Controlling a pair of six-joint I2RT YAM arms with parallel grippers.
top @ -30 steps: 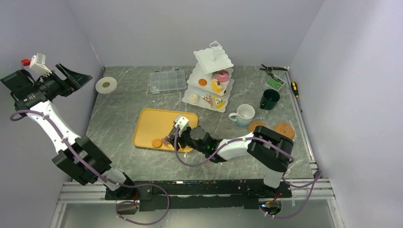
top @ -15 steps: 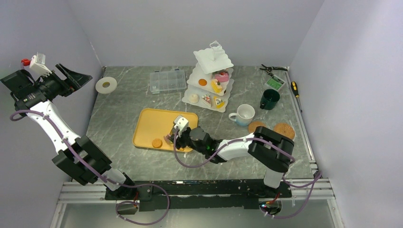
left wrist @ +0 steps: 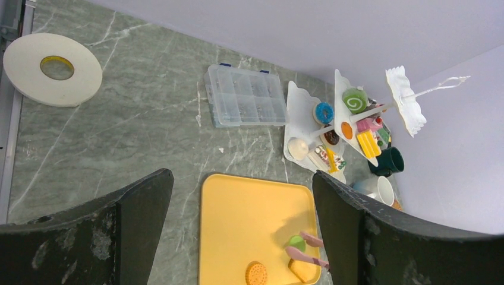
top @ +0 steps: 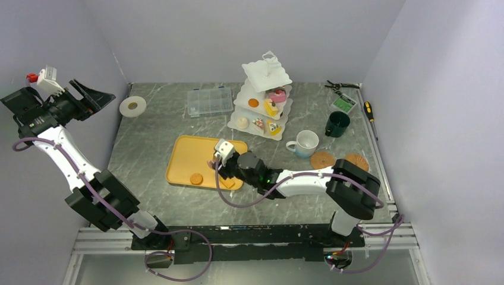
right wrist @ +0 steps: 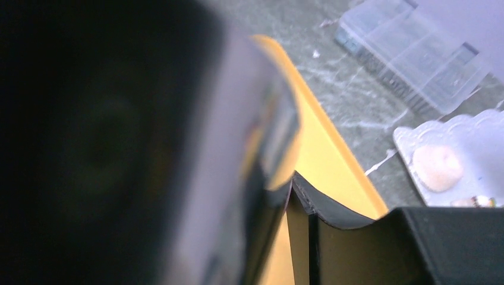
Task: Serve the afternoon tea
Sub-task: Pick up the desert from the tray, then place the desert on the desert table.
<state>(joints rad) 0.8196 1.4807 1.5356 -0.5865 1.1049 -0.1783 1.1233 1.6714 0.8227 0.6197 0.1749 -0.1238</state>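
My right gripper (top: 221, 159) is over the right side of the yellow tray (top: 190, 151), shut on the pink tongs (left wrist: 309, 249). The tong tips sit on either side of a round green pastry (left wrist: 295, 242). An orange biscuit (top: 196, 178) and a yellow piece (left wrist: 303, 270) lie at the tray's near edge. The white three-tier stand (top: 265, 101) at the back holds several pastries. A white mug (top: 306, 142) and a dark-green mug (top: 337, 123) stand to its right, with two cork coasters (top: 323, 159) nearer. My left gripper (top: 95, 95) is open, raised at the far left. In the right wrist view the jaws (right wrist: 291, 184) are about half open.
A clear compartment box (top: 209, 101) and a white tape roll (top: 132, 106) lie at the back left. Pliers (top: 339, 86), a small green card (top: 343, 104) and a screwdriver (top: 369, 111) lie at the back right. Walls close in on three sides.
My right gripper has risen a little with the tongs. Its elbow has swung right, uncovering more of the coasters. The left arm has not moved.
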